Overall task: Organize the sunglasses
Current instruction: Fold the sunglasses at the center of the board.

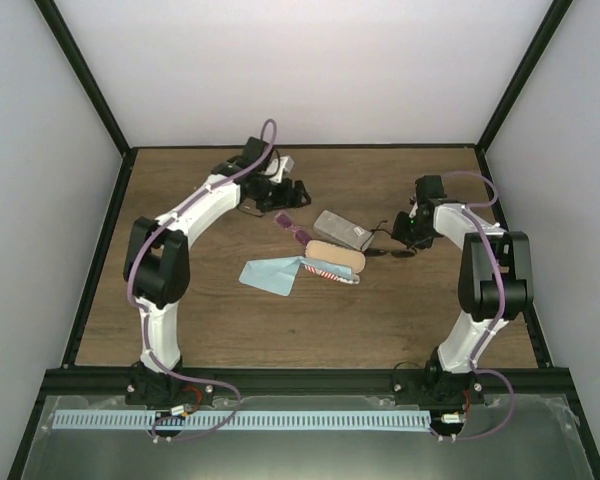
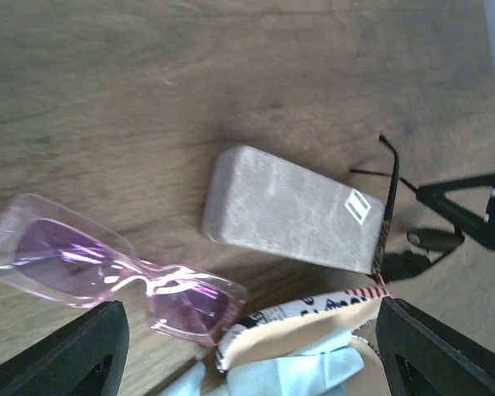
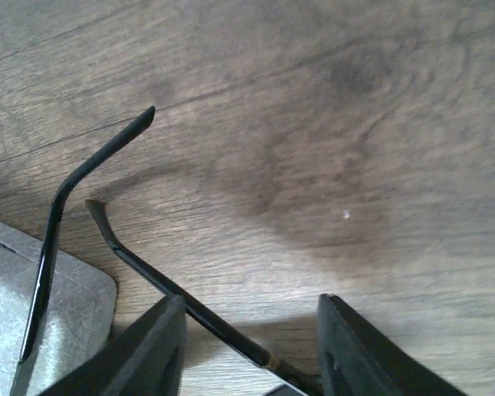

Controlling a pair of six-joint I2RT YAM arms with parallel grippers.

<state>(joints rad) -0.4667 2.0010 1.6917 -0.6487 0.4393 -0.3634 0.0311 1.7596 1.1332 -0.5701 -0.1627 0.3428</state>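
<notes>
The purple-pink sunglasses (image 2: 107, 276) lie on the wood next to the open striped case (image 2: 313, 318), and they show as a small purple shape (image 1: 292, 231) in the top view. My left gripper (image 2: 247, 355) hovers above them, open and holding nothing. The black thin-framed sunglasses (image 2: 388, 214) lie against the right end of the grey case (image 2: 293, 210). My right gripper (image 3: 252, 346) is open low over the table, with one black temple arm (image 3: 173, 293) running between its fingers. The other temple (image 3: 54, 223) rests over the grey case's corner.
A light blue cloth (image 1: 275, 273) lies left of the striped case (image 1: 335, 262), with part of it tucked inside the case (image 2: 313, 363). The grey case (image 1: 342, 230) sits mid-table between both grippers. Black frame posts edge the table (image 1: 200, 330).
</notes>
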